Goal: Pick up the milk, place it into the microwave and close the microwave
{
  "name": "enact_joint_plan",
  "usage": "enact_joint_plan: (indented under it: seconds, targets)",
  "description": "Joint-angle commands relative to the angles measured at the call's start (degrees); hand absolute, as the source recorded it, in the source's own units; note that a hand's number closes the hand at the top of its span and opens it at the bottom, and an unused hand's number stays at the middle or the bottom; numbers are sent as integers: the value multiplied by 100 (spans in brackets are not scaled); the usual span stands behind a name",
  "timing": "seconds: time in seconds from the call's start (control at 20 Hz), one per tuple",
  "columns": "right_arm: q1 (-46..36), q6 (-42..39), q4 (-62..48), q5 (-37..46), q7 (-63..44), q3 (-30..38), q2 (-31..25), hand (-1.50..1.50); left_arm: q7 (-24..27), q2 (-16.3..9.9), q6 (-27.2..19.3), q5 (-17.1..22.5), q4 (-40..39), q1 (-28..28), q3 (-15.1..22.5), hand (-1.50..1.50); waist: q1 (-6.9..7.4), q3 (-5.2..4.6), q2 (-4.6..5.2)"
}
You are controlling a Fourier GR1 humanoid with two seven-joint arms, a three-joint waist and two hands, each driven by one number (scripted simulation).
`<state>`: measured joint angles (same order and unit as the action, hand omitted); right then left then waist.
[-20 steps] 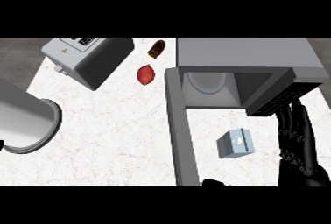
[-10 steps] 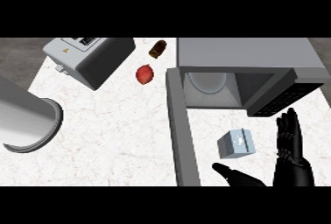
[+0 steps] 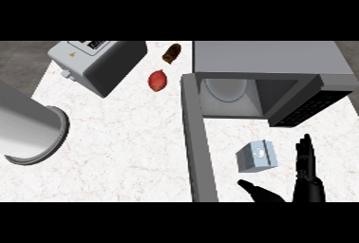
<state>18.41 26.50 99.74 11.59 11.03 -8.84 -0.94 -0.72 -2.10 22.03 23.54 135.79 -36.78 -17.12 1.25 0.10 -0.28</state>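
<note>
Milk [image 3: 257, 157] sits on the counter [image 3: 126, 142] just in front of the microwave [image 3: 270, 61], right of its open door [image 3: 198, 142]. We judge the pickup is not yet done: our right hand [image 3: 306, 175] stands just right of the milk, fingers straight and thumb spread, apart from it and holding nothing. Next we need to close round the carton, lift it and carry it into the cavity. Our left hand does not show; only a grey forearm [image 3: 28, 126] lies far left of the microwave. We count one milk, one microwave, one toaster [image 3: 98, 61], one red item [image 3: 158, 80] and one brown item [image 3: 172, 52], perhaps foods.
</note>
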Motion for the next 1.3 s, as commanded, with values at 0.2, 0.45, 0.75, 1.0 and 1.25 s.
enact_joint_plan:
  seconds: [0.2,0.45,0.75,1.0,1.25]
  targets:
    - [-276,-58,-1645,-315,1206,370,-27,-150,182,201,356,920,674,-488,-193,-150,0,-2,11]
    - [-681,-89,-2651,-453,1868,666,11,-150,40,143,447,1209,919,-772,-284,-150,18,3,17]
    - [-1261,-493,-3840,-907,2808,1215,-121,-150,379,204,638,1077,676,-914,-190,-150,32,5,17]
    - [-1428,-891,-4262,-1129,3229,1303,-91,-150,142,184,577,1359,1021,-1053,-334,-150,-14,6,20]
    - [-2046,-1367,-5230,-1547,3757,1683,-178,150,423,102,835,1357,560,-1030,-490,-150,8,6,30]
